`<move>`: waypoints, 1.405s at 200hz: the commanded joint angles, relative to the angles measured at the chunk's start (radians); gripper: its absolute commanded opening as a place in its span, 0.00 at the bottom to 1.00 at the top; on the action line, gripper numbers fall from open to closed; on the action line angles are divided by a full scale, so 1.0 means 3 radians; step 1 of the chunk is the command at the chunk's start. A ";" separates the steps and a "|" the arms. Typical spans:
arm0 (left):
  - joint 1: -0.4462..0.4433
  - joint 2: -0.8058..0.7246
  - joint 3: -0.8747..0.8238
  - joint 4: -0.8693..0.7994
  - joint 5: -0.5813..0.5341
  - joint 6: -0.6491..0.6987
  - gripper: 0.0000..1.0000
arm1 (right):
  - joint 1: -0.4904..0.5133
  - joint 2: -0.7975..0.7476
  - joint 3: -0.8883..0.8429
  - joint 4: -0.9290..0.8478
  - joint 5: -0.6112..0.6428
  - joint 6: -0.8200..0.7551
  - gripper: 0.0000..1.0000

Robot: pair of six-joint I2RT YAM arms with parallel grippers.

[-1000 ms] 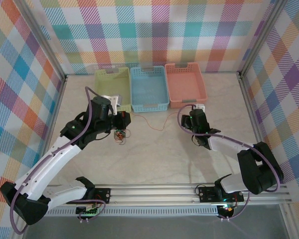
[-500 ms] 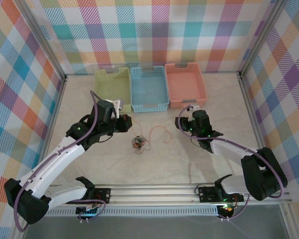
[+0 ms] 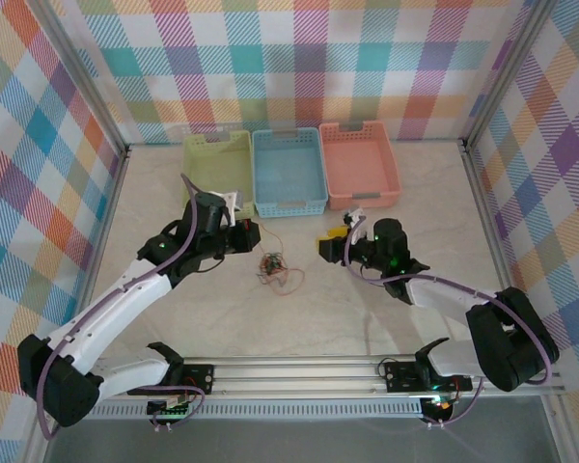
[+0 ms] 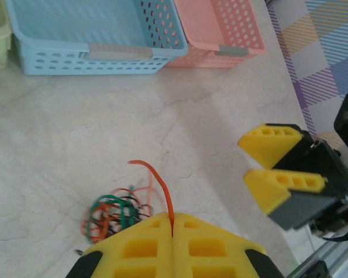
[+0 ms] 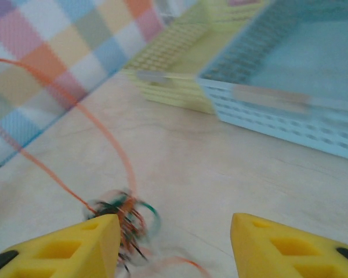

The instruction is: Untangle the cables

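— Found the cable clump [image 3: 269,265]?
— Yes. Lying on the table [image 3: 299,333] at the middle of the overhead frame, below the blue basket [image 3: 289,172]. Just down and right of the left gripper [image 3: 252,234], near but apart. Further left of the right gripper [image 3: 330,243], with bare table between.

— Left gripper's state?
— Pressed together, pinching an orange wire [image 4: 162,194]. In the left wrist view, rising from the seam between the yellow fingers [image 4: 139,246] and curling toward upper left. Clump at lower left there, just beside those fingers.

— Right gripper?
— Spread, nothing between the fingers. In the right wrist view, clump at lower left, just above the left finger, blurred. Orange wire arcing up from it toward the upper left corner.

— Different from a second ago?
— Clump then further left in the overhead frame, right under the left gripper; half a second ago already out toward centre, hardly shifted since. Right gripper come across from in front of the pink basket [image 3: 360,166] toward centre. Thin orange strand then stretched out rightward, now a loose orange loop [image 3: 291,283] just right of the clump.
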 commanded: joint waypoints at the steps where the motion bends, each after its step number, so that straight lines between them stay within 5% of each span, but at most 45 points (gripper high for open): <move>1: 0.0041 0.0095 -0.0029 0.0270 0.0199 -0.0120 0.00 | 0.0138 -0.0054 -0.0033 0.0389 -0.0435 -0.0147 0.53; 71: -0.0122 0.0348 -0.0029 0.0545 0.0409 -0.0319 0.00 | 0.0437 0.0273 0.0142 0.0423 -0.0648 -0.0387 0.54; 176: -0.0664 0.0369 0.0167 0.0640 0.0366 -0.0521 0.00 | 0.0619 0.0342 0.0021 0.0759 -0.0265 -0.0722 0.54; 281: -0.0911 0.0223 0.0615 0.0485 0.0335 -0.0550 0.00 | 0.0638 0.0375 0.0128 0.0480 -0.0420 -0.0844 0.38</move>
